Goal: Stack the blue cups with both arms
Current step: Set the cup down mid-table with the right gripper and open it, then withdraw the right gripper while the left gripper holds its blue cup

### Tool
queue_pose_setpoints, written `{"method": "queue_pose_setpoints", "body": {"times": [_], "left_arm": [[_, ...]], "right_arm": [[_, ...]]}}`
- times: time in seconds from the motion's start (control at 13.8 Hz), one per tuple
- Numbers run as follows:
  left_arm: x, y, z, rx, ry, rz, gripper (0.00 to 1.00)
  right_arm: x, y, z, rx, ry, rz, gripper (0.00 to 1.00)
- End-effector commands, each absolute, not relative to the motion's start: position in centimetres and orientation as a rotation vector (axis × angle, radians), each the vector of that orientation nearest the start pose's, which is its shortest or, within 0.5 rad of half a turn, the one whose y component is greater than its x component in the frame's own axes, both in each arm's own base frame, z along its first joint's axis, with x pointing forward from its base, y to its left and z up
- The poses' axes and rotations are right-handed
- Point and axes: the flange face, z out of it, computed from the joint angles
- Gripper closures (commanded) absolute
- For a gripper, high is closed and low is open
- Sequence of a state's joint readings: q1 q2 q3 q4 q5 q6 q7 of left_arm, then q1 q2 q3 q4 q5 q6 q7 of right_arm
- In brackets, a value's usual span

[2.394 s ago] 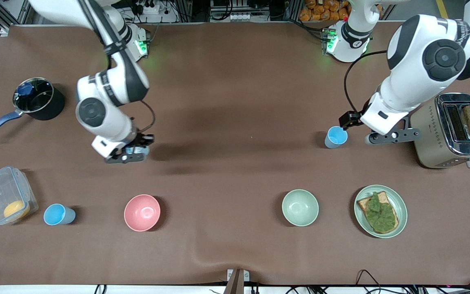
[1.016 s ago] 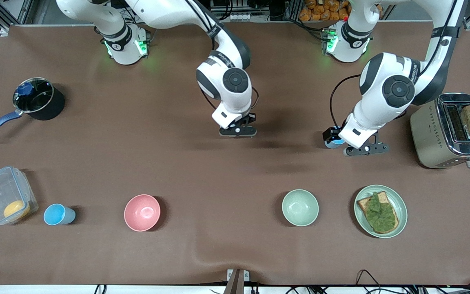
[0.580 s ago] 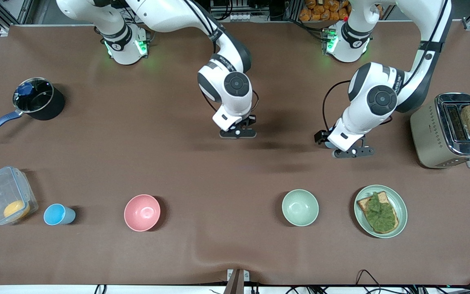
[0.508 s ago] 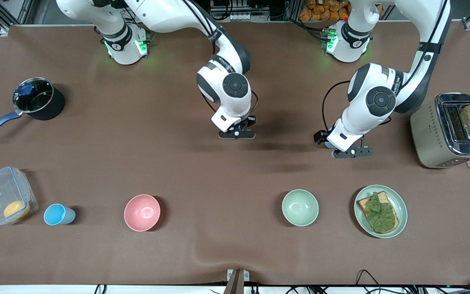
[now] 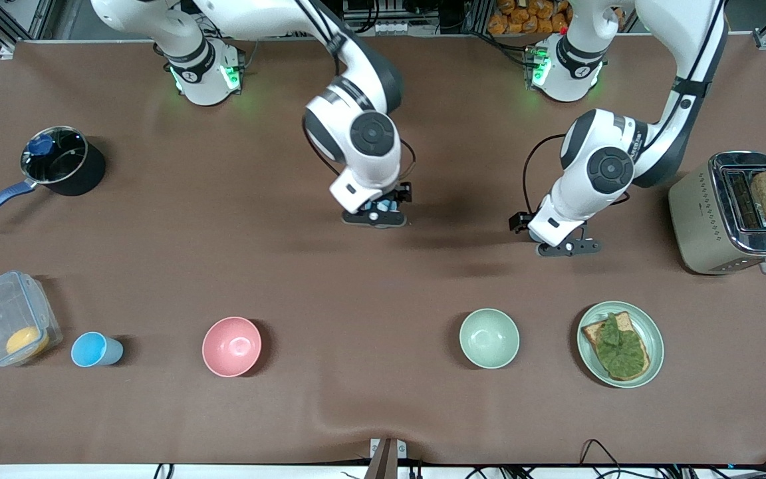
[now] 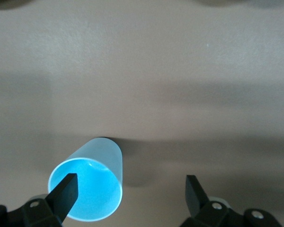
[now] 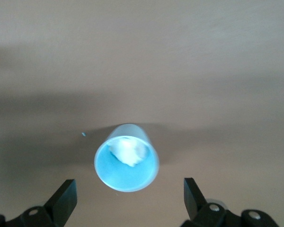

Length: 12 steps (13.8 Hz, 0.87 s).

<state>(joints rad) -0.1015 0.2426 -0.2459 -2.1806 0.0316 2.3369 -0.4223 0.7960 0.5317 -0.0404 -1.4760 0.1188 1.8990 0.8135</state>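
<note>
Since the picture a second back, your right gripper (image 5: 391, 201) has let go: its jaws now stand wide, and it has risen a little over the middle of the table, where a sliver of blue cup (image 5: 389, 200) peeks out under it. From the front camera you also see the left gripper (image 5: 534, 229) lower over its spot toward the left arm's end of the table, the cup there now hidden under the wrist. A third blue cup (image 5: 95, 349) stands alone beside the clear container (image 5: 9, 317), toward the right arm's end, close to the front camera and well apart from both grippers.

Your left wrist view shows the left gripper (image 6: 131, 193) open wide and holding nothing. An upright cup (image 6: 89, 187) sits on the brown table (image 6: 180, 71) off to one side of the gap, with one fingertip (image 6: 66, 189) over its rim; whether they touch you cannot tell.

Your right wrist view shows the right gripper (image 7: 128, 195) also spread wide and empty. Its cup (image 7: 127, 158) stands upright on the table, centred between the two fingers and clear of both, with a pale patch showing inside it.
</note>
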Motion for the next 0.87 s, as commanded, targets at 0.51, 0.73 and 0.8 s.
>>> {"method": "queue_pose_setpoints", "body": {"times": [0.51,0.73,0.8], "left_arm": [[49.8,-20.0,24.5,-3.128,-0.055,0.142,0.00],[49.8,-20.0,24.4,-3.127,-0.054,0.144,0.00],[49.8,-20.0,24.4,-3.127,-0.056,0.147,0.00]], "right_arm": [[61.1,19.8,44.6,-3.064,-0.045,0.370,0.00],[62.0,15.2,45.6,-3.053,-0.041,0.367,0.00],[62.2,14.3,45.7,-3.070,-0.030,0.361,0.00]]}}
